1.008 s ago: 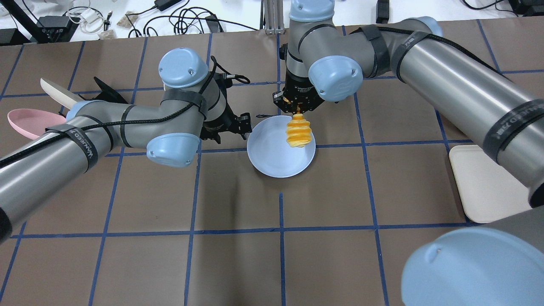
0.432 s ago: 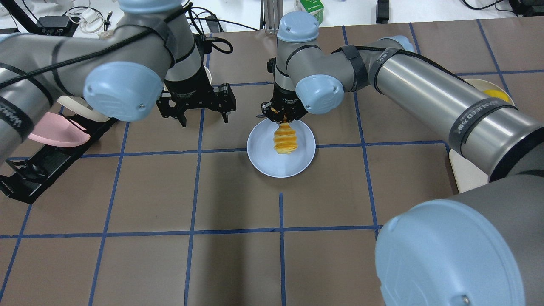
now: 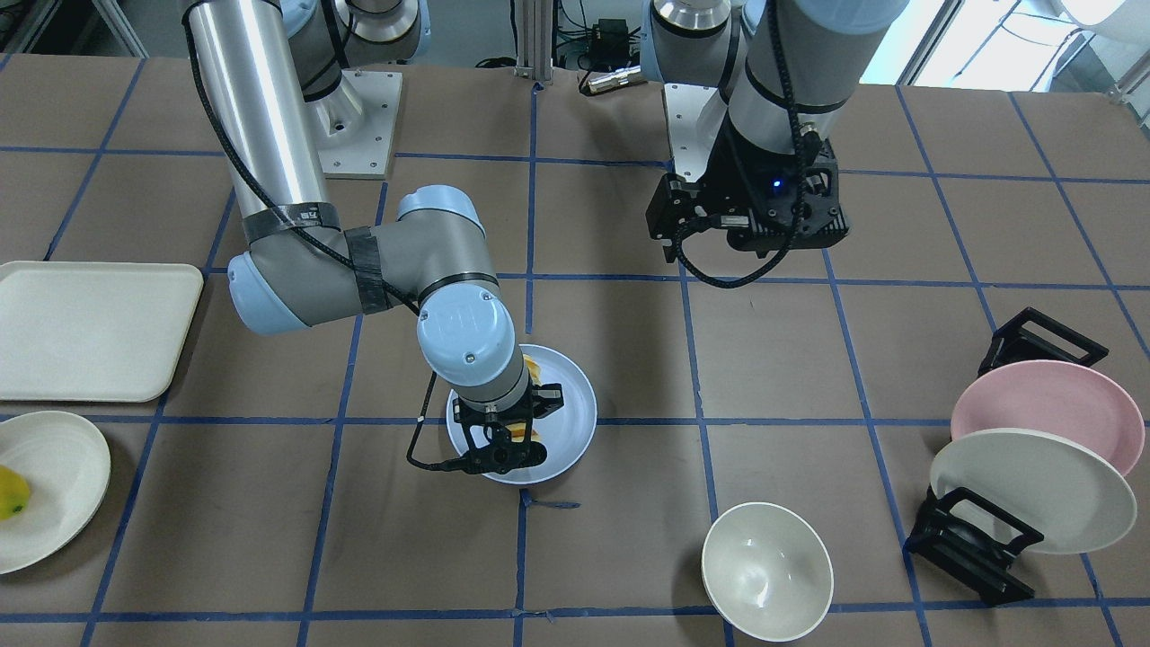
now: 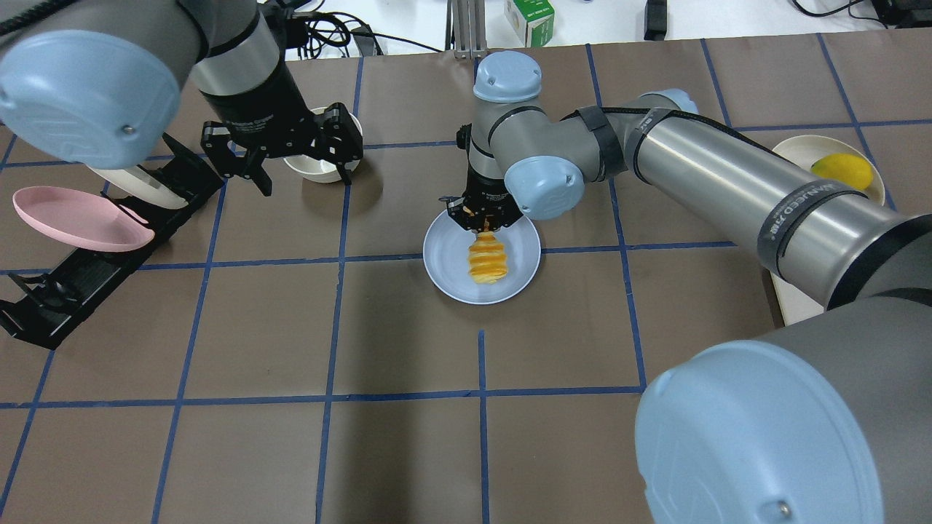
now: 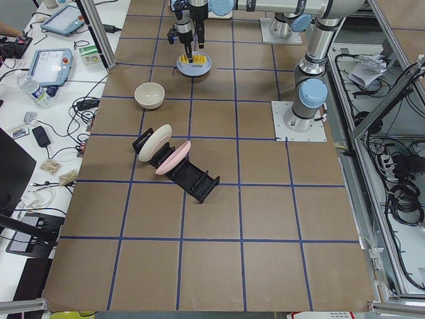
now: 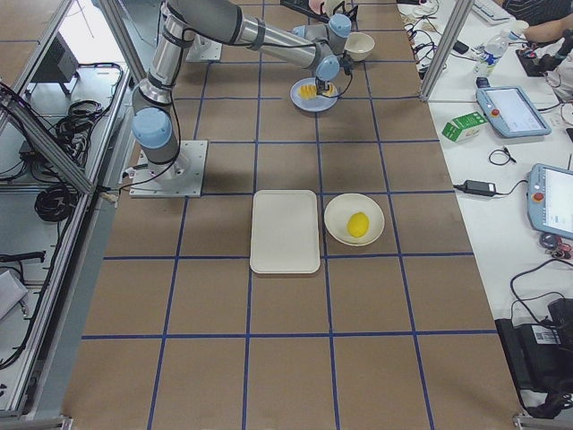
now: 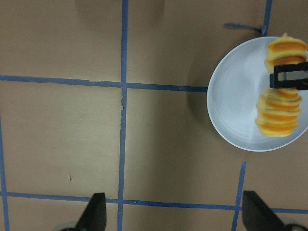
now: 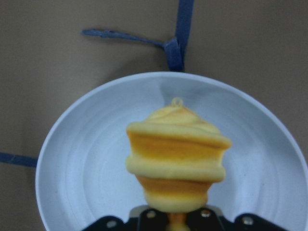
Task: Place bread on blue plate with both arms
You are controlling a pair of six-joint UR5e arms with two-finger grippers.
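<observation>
The bread [image 4: 488, 260], pinched around its middle in the right gripper's [image 4: 485, 218] jaws, hangs over the blue plate [image 4: 444, 280] mid-frame. It is best lowered gently before release. The left gripper's [image 4: 304, 175] jaws are wide, upper left.

A brown table [image 4: 408, 451] gridded with blue tape lines [image 4: 481, 364] fills the room, flanked by a white bench [image 6: 501, 224] strewn with cables, a teach pendant [image 6: 508, 107] and a green carton [image 6: 464, 127], under even, bright light.
</observation>
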